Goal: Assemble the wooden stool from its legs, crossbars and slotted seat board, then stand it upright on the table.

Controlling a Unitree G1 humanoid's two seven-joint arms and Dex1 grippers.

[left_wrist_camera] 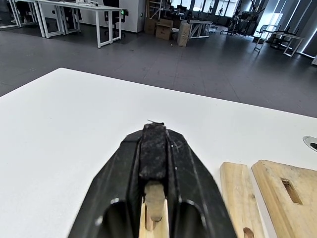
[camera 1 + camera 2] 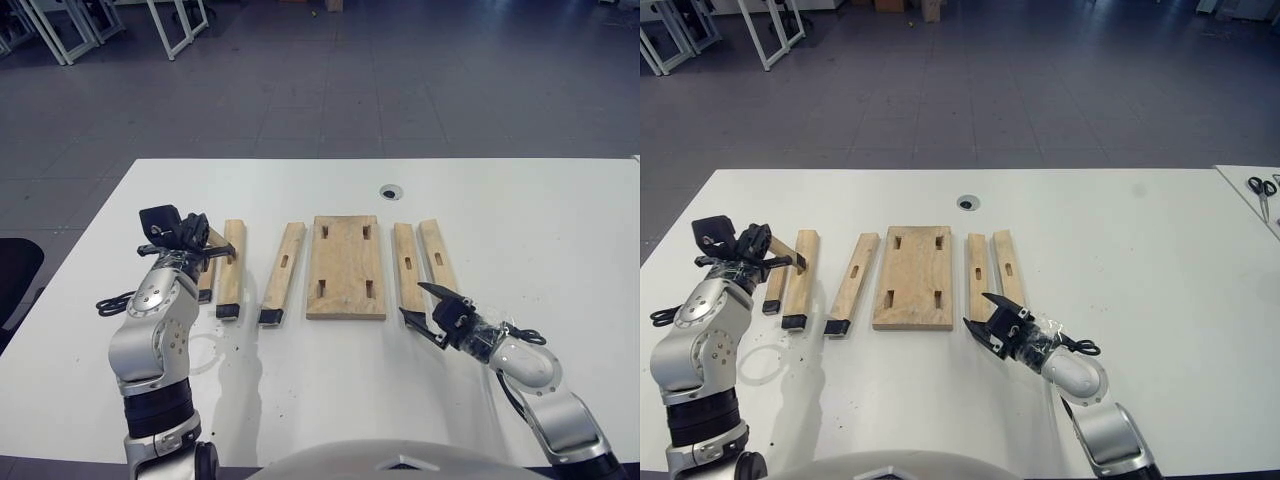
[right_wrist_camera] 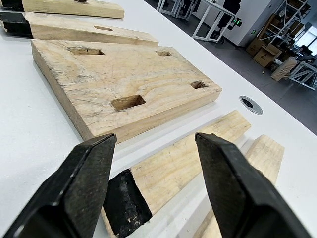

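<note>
Wood like this is hard and stiff, so it will not bend or squash, and each piece looks light enough for one arm to lift. The leg (image 2: pixel 407 268) has a black end. The bare wood just past that end looks like a good place to pinch.

The right gripper (image 2: pixel 411 300) is spread wide, with one finger on each side of that black end. It is not touching it yet. The seat board (image 2: pixel 346 265) lies flat just beside the leg, on the side toward the other arm, with its four slots facing up.

The left gripper (image 2: pixel 205 245) is pinched tight on a thin wooden stick (image 2: pixel 207 280). Two more legs (image 2: pixel 232 265) lie between it and the board.
</note>
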